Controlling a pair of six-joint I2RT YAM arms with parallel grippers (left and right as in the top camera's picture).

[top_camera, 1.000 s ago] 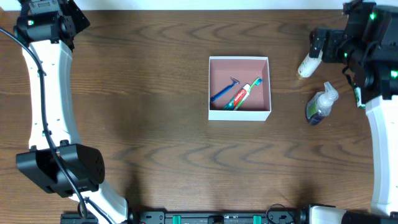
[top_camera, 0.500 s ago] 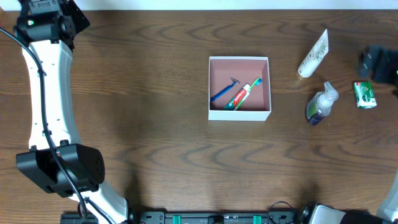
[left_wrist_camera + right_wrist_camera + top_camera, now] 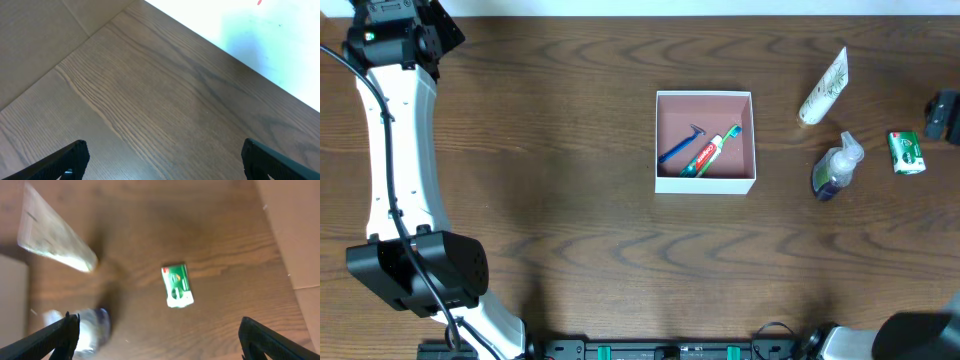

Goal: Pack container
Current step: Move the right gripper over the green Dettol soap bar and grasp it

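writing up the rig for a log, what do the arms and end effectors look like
The left arm has long white shells with black joint housings, a black cable along it and a green light near its far end. Of the right arm only a black piece shows. The left end effector and right end effector have black fingers.

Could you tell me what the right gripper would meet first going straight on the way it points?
Probably the small green-and-white rectangular packet lying on the brown wooden table, though depth is unclear.
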